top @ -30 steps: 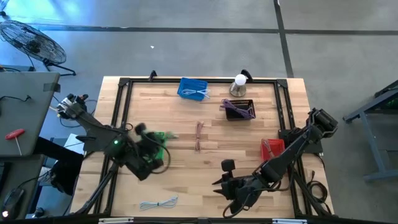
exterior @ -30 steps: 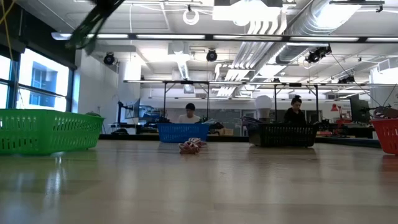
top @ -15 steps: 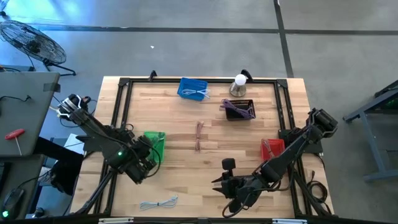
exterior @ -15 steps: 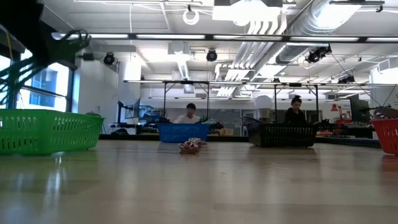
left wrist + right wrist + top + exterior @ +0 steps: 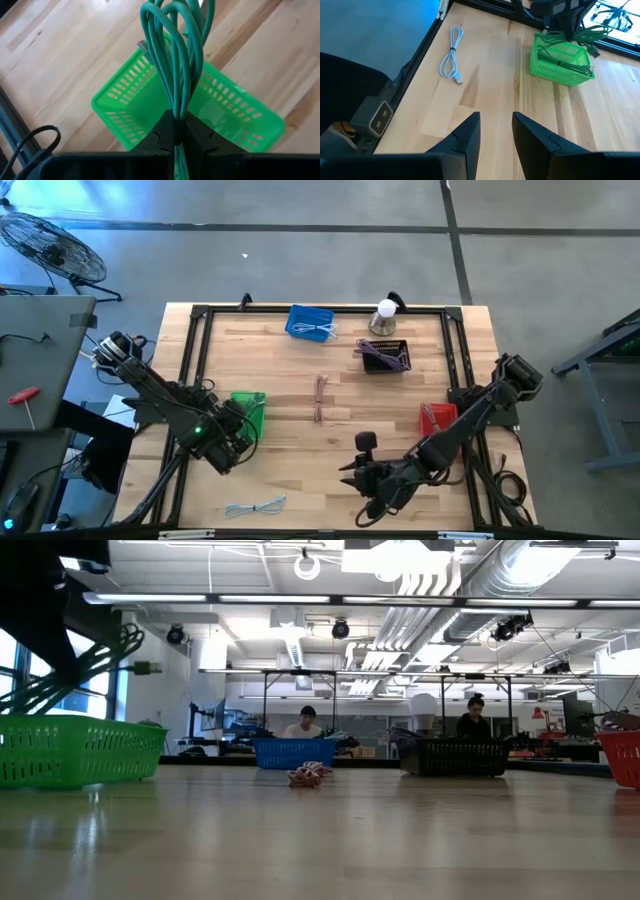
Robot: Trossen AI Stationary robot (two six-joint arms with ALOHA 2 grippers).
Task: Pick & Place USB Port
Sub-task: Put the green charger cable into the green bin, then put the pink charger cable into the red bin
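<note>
Light wooden table (image 5: pixel 330 450) inside a black frame, concrete floor around it; the low view shows an open workshop behind, with two seated people far off.

Left gripper (image 5: pixel 176 134): jaws pressed together on a bundled green USB cable (image 5: pixel 175 65), whose loops stand out beyond the fingertips. A metal plug shows at the side of the bundle. Directly beyond the cable lies the green basket (image 5: pixel 200 117), mouth open toward the camera and apparently empty. In the high view the left gripper (image 5: pixel 228 442) sits just beside the basket's near edge; in the low view the cable (image 5: pixel 90 665) hangs above the basket (image 5: pixel 80 750), not touching it.

Right gripper (image 5: pixel 495 131): fingers spread, nothing between them, parked low over the table's near edge, waiting. A white cable (image 5: pixel 452 52) lies coiled on the wood ahead of it.

Elsewhere on the table: blue basket (image 5: pixel 310 322) holding a pale cable, black basket (image 5: pixel 385 356) holding a purple one, red basket (image 5: pixel 437 420), and a loose pinkish cable (image 5: pixel 320 397) at the centre.

Judgement: step in hand is the place, green cable to green basket. Next move calls for simply opening the jaws, the bundle being already over the basket mouth. Risk: springy loops may snag the rim or flop outside.
</note>
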